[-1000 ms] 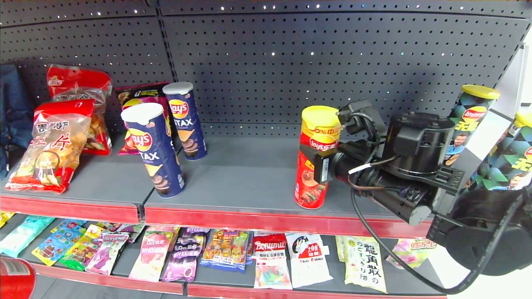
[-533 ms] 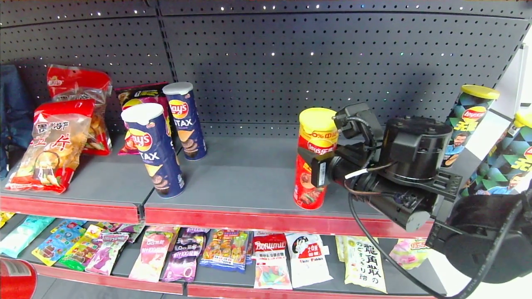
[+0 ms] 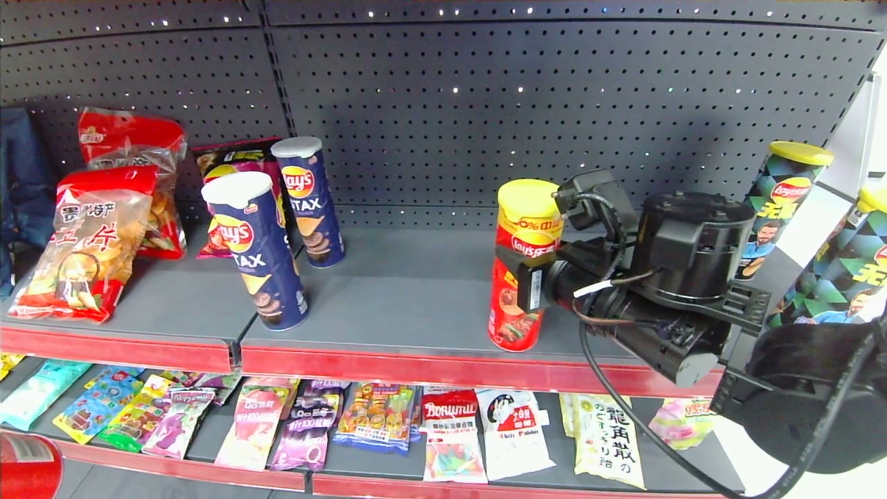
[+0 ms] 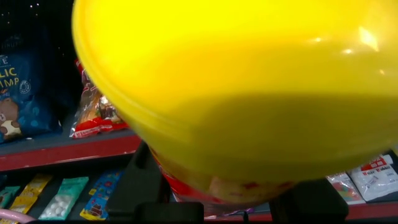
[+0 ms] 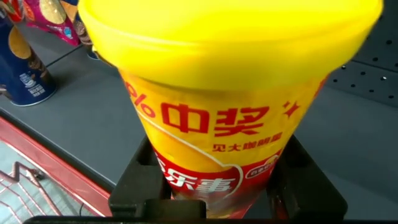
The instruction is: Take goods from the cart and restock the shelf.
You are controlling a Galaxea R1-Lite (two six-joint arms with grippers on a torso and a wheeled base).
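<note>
Head view: the can [image 3: 528, 229] is held upright on the shelf [image 3: 416, 291], pinched from its right by the right gripper [image 3: 518, 278]. Left wrist view: a second can [image 4: 236, 74] is clamped between the left fingers [image 4: 146, 180]. Right wrist view: the first pinch is shown.

Red can [image 3: 523, 270]: I make out a percent sign and red Chinese characters on the yellow band, with a round logo below.
Blue cans [image 3: 256, 249]: logo badge over large white Latin letters, left of centre.
Red bag [image 3: 83, 242]: big Chinese characters, far left.
Patterned can [image 3: 786, 201]: logo badge and yellow characters, right edge.
Packets [image 3: 610, 436]: Latin, Chinese and Japanese print, bottom row.
Blue bag [image 4: 15, 93]: white Latin capitals, cut off.
</note>
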